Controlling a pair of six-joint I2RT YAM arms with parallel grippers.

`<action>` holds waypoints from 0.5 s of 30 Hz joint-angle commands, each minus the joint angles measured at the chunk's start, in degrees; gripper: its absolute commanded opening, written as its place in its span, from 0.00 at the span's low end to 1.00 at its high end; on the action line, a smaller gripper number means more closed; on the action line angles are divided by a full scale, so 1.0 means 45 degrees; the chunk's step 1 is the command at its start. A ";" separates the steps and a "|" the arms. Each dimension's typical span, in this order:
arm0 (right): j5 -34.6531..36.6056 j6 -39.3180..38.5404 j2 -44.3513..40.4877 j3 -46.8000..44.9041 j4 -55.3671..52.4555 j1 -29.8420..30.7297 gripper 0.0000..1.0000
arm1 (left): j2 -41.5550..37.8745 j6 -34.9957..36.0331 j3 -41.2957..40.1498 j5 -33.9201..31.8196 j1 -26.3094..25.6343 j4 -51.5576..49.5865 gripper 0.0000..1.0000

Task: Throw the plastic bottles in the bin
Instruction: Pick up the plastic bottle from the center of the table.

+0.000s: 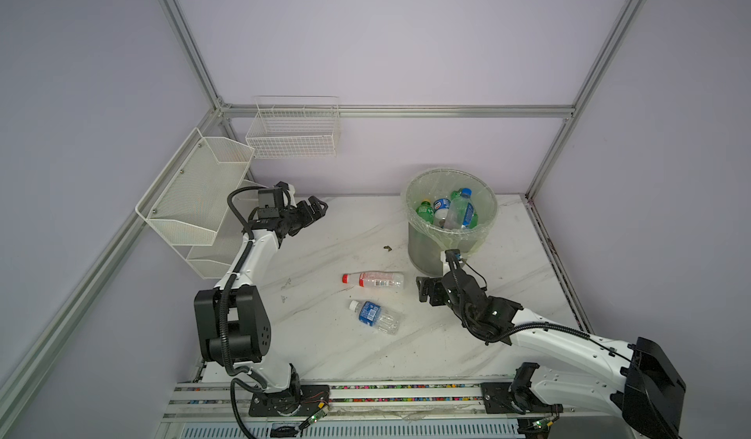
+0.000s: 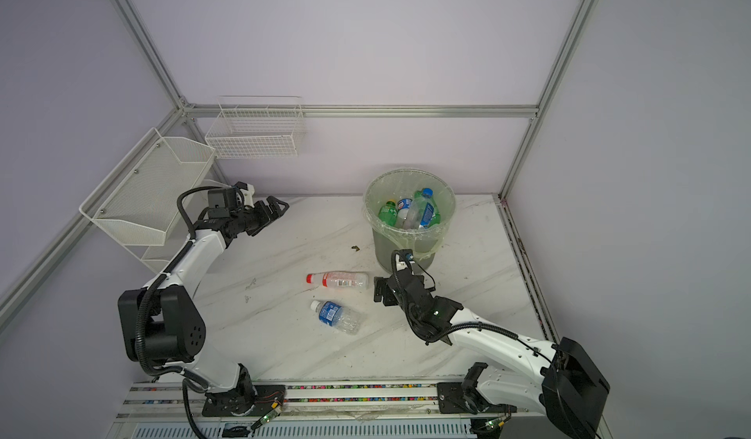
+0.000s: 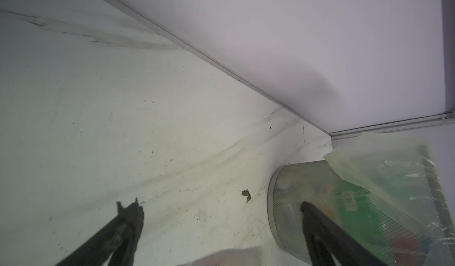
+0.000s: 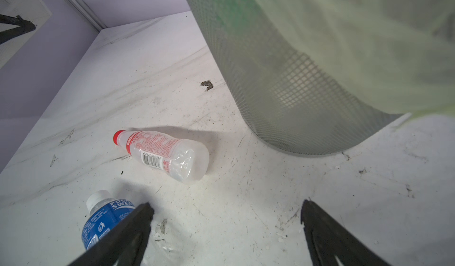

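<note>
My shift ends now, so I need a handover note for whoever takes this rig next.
Left gripper: open, empty, raised by the mesh basket.
Right gripper: open, empty, low beside the bin, pointing at the red-capped bottle.
Done: several bottles lie in the bin.
Left: red-capped bottle and blue-labelled bottle lie on the table, apart, both closer to the right gripper.

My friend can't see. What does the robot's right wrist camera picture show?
A clear bottle with a red cap lies on its side on the white table, near the grey mesh bin. Nearer, a blue-labelled bottle lies partly behind one finger of the open, empty right hand.
</note>
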 commanded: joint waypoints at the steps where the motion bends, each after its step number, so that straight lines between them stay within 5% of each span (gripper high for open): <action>1: -0.0046 -0.0336 0.0259 0.0312 -0.0163 0.0439 0.97 | -0.0350 0.0565 -0.0493 -0.0446 0.0112 0.0532 1.00; 15: 0.0086 -0.1511 0.1626 0.2001 -0.0889 0.1374 0.97 | 0.0165 -0.0006 -0.0338 -0.0332 -0.0116 0.0208 1.00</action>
